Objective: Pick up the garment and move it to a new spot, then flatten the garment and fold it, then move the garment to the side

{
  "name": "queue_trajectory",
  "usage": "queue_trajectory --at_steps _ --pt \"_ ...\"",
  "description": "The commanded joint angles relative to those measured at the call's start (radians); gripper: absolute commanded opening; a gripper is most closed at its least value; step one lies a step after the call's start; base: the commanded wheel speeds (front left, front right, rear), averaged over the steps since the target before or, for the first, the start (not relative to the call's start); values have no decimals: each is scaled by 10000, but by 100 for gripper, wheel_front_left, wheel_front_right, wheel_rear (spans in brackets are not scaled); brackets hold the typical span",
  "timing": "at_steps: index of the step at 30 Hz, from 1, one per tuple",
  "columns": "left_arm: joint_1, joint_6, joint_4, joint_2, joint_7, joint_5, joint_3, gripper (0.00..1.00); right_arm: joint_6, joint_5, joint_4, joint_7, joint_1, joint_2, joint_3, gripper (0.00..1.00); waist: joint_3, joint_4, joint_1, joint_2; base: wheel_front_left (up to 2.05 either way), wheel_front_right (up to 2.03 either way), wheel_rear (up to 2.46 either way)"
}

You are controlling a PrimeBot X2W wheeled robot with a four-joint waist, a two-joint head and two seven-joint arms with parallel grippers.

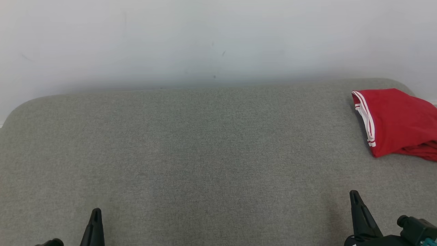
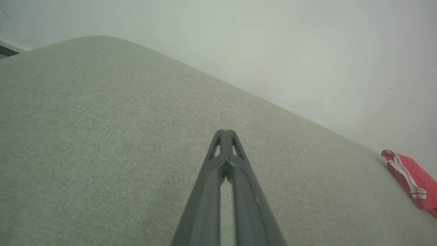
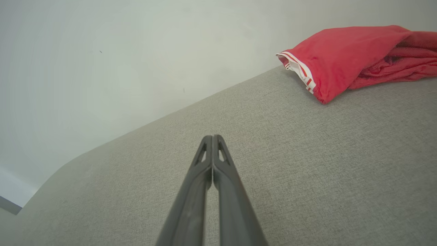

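The garment (image 1: pixel 399 123) is red with white stripes along one hem. It lies folded in a pile at the far right of the grey cushioned surface (image 1: pixel 205 153), partly cut off by the head view's right edge. It also appears as a red heap (image 3: pixel 355 58) in the right wrist view and as a sliver (image 2: pixel 411 177) in the left wrist view. My left gripper (image 1: pixel 96 212) is shut at the lower left, far from the garment, its tips (image 2: pixel 225 132) together and empty. My right gripper (image 1: pixel 354 194) is shut at the lower right, below the garment and apart from it, tips (image 3: pixel 212 137) closed on nothing.
A pale wall (image 1: pixel 205 41) rises right behind the grey surface's far edge. The surface has rounded corners at the far left (image 1: pixel 24 106) and far right. Its wide middle is bare grey fabric.
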Motion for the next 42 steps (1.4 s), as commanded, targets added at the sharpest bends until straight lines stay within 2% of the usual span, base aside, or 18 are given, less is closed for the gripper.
queue_trajectory --at_steps 1,21,42 --pt "-329 -51 -105 43 97 -490 31 0 -4 435 -117 100 -290 -2 -98 0 0 -1 0 0 0 0 0" --pt "-667 -100 60 49 823 -3433 71 0 -7 3172 -28 781 -568 195 -433 0 2 -8 0 0 0 0 0" --pt "-966 -160 228 54 1492 -6054 120 0 -11 5607 57 1415 -832 386 -751 0 4 -15 0 0 0 0 0"
